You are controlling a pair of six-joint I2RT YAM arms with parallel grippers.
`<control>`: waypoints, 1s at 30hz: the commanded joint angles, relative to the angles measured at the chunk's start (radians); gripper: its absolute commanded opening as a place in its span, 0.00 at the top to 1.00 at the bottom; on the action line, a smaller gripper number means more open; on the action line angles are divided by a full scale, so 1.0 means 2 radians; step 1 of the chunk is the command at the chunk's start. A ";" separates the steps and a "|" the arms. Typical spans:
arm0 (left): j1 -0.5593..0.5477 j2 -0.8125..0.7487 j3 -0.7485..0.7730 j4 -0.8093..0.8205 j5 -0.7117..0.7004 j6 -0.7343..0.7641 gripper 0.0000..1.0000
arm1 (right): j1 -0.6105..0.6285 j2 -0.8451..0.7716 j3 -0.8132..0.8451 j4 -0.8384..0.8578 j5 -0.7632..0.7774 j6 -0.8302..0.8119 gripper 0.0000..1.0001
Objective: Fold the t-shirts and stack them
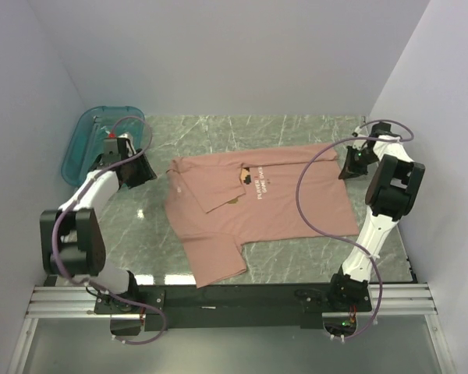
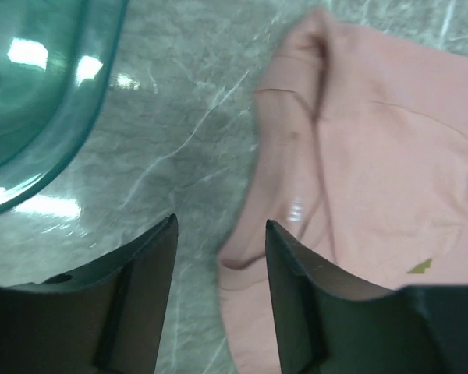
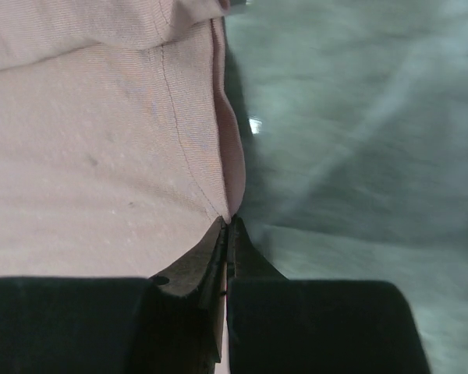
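A teal translucent plastic tray (image 1: 82, 148) sits at the table's far left corner. Near it, the left gripper (image 2: 221, 234) hangs with its jaws apart and empty over the grey marble-patterned table (image 1: 288, 128), one finger above the shirt's left edge. The dusty-pink short-sleeved cotton t-shirt (image 1: 265, 206) lies partly folded mid-table, chest print up. At its right edge, the right gripper (image 3: 228, 224) is clenched on the fabric's hem.
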 commanded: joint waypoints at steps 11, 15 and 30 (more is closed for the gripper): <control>-0.048 0.120 0.109 0.011 0.052 -0.020 0.55 | -0.013 -0.014 -0.001 0.008 0.014 -0.010 1.00; -0.061 0.183 0.157 0.010 0.057 -0.031 0.70 | -0.013 -0.013 -0.003 0.008 0.010 -0.011 1.00; -0.059 0.339 0.272 -0.074 0.011 -0.013 0.85 | -0.014 -0.016 -0.003 0.013 0.024 -0.011 1.00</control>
